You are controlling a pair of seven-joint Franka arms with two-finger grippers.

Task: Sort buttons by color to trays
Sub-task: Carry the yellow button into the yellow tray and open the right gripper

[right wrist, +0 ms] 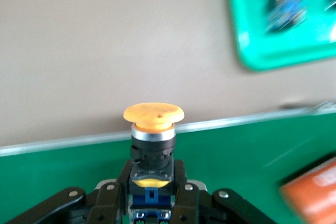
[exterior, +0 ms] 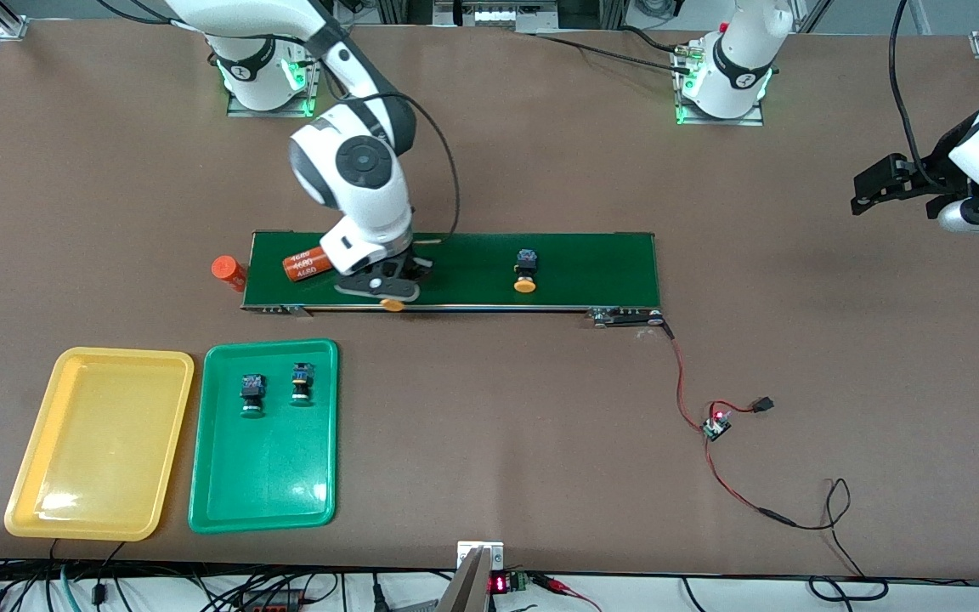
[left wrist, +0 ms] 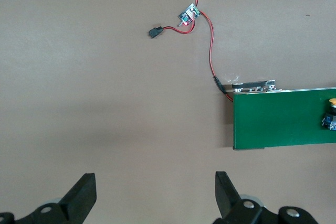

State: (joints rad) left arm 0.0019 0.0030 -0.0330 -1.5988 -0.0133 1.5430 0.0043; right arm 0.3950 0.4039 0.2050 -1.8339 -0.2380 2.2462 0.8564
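My right gripper (exterior: 383, 289) is over the camera-side edge of the dark green conveyor belt (exterior: 472, 270) and is shut on an orange-yellow-capped button (exterior: 389, 303). In the right wrist view its fingers (right wrist: 118, 182) clamp the dark body of the button (right wrist: 153, 129), cap pointing outward. A second orange-yellow button (exterior: 525, 272) lies on the belt, toward the left arm's end. Two green buttons (exterior: 251, 395) (exterior: 302, 382) lie in the green tray (exterior: 264, 467). The yellow tray (exterior: 99, 442) beside it holds nothing. My left gripper (exterior: 868, 191) (left wrist: 156, 192) waits open and empty over bare table at the left arm's end.
An orange "4680" cylinder (exterior: 302, 265) lies on the belt beside my right gripper; another (exterior: 228, 270) stands just off the belt's end. A small circuit board (exterior: 717, 425) with red wires runs from the belt's other end across the table.
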